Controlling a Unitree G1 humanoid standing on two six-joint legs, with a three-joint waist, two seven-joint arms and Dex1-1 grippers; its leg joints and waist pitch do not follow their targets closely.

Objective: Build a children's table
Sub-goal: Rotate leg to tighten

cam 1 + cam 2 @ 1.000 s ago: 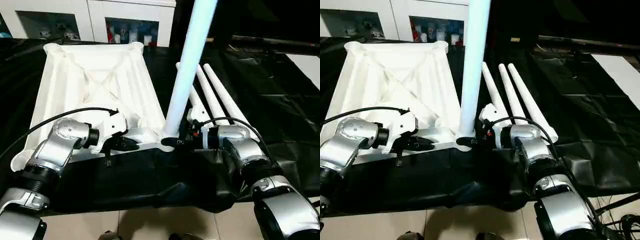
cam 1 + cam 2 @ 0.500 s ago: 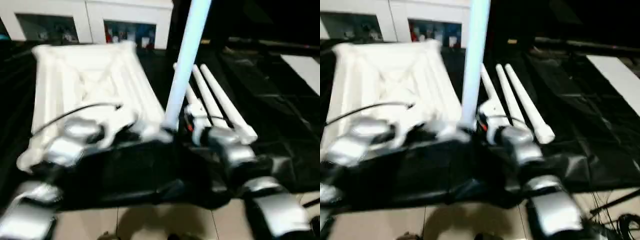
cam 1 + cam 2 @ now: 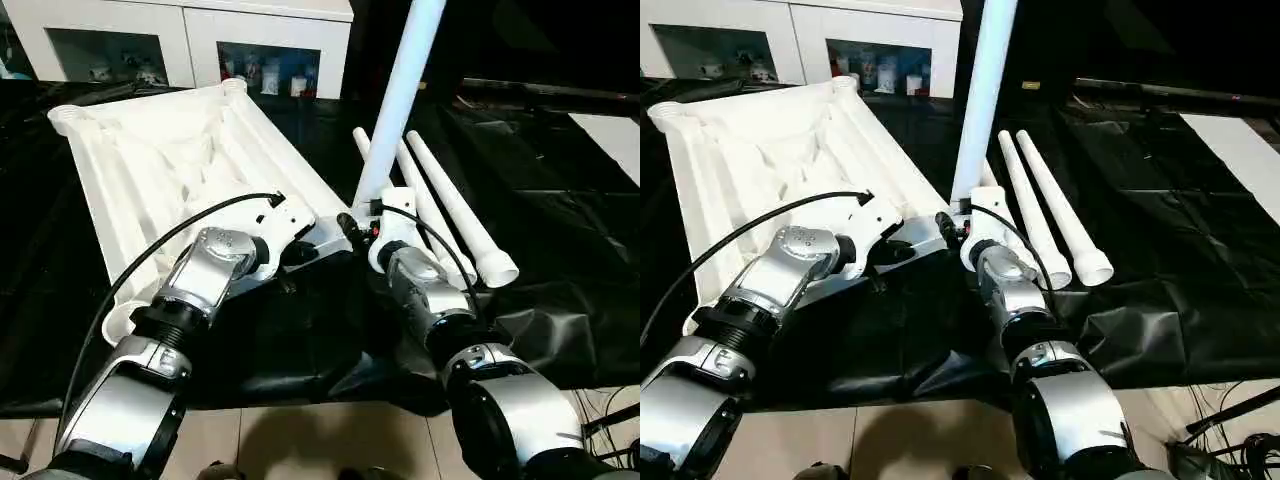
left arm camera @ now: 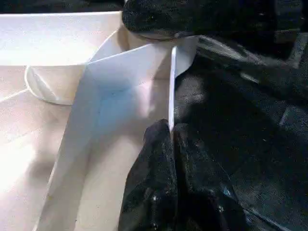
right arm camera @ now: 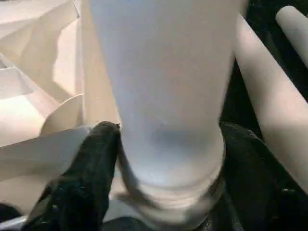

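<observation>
— One of four, judging by the legs. Found the table top (image 3: 170, 160) lying ribs-up across the upper left of the frame, on the black-draped work table (image 3: 560, 200).
— Saw any leg seated?
— Saw the upright leg (image 3: 400, 90) rising at centre from the top's near corner socket; could not tell whether fully home. Counted three loose legs (image 3: 455, 210) lying side by side just right of centre.
— And the grippers?
— Found the left gripper (image 4: 172, 132) pinched shut on the top's thin rim, probably steadying it. Found the right gripper (image 5: 168, 130) clasped round the upright leg's base, one finger on each side.
— Left to do?
— Reckoned three more legs, then turning it over.
</observation>
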